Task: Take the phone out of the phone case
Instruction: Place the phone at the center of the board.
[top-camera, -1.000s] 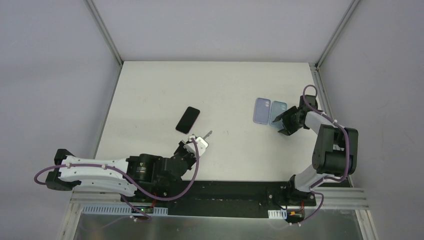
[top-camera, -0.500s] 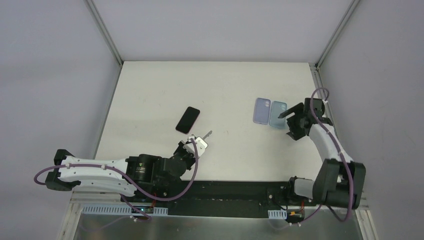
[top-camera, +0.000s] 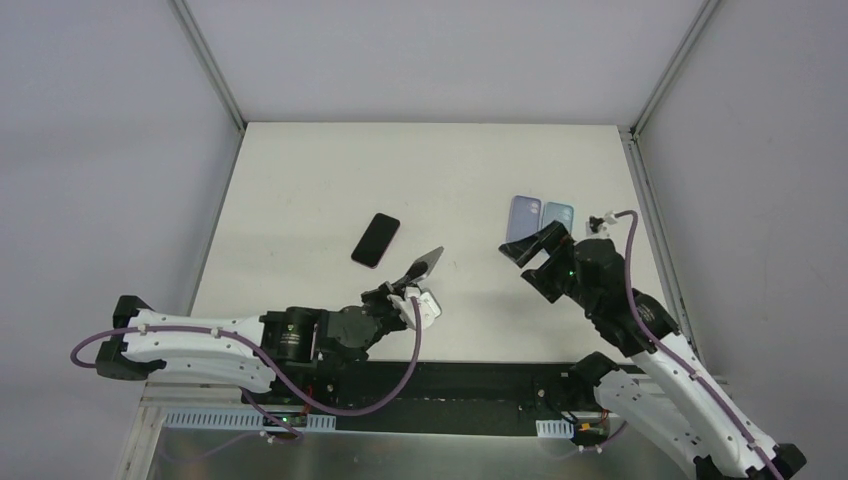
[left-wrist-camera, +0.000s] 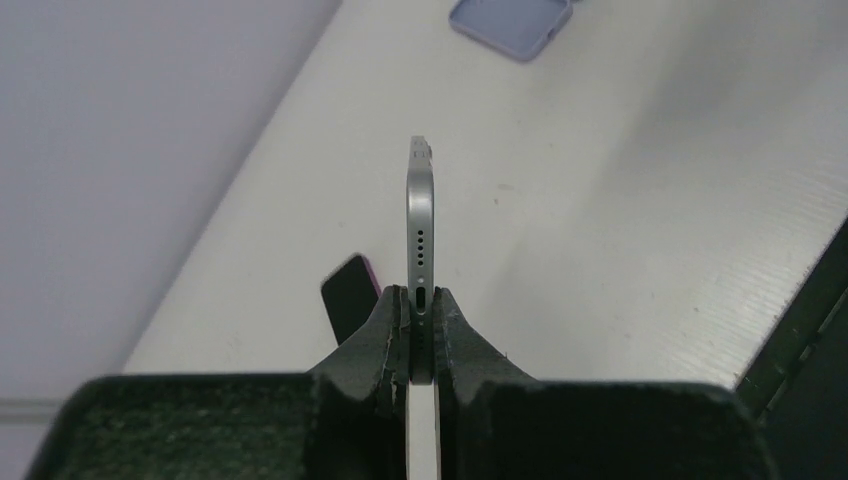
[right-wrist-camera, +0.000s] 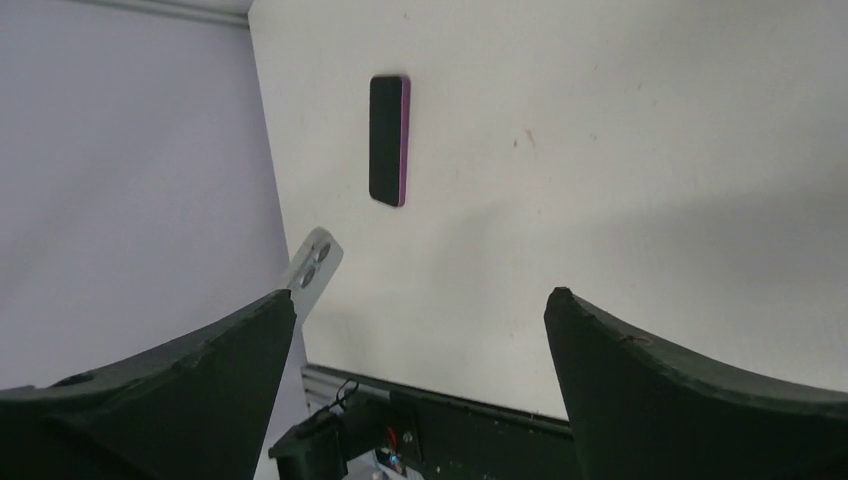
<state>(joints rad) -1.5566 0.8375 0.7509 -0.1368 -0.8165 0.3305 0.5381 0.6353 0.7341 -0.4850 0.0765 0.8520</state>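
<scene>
A black phone in a purple case (top-camera: 376, 240) lies flat on the white table, apart from both grippers; it also shows in the left wrist view (left-wrist-camera: 350, 298) and in the right wrist view (right-wrist-camera: 389, 140). My left gripper (top-camera: 408, 290) is shut on the bottom end of a bare grey phone (top-camera: 426, 264) and holds it above the table. That phone stands edge-on between the fingers (left-wrist-camera: 421, 225), and its camera end shows in the right wrist view (right-wrist-camera: 314, 262). My right gripper (top-camera: 536, 256) is open, empty and raised, its jaws wide apart.
Two empty cases lie side by side at the right: a lavender one (top-camera: 523, 213) and a light blue one (top-camera: 560, 212), partly hidden by my right gripper. The lavender case shows far off in the left wrist view (left-wrist-camera: 510, 16). The black base rail (top-camera: 470, 385) runs along the near edge.
My right arm has swung from beside the two cases toward the centre and risen, still open. My left gripper has lifted the grey phone and shifted it slightly right.
</scene>
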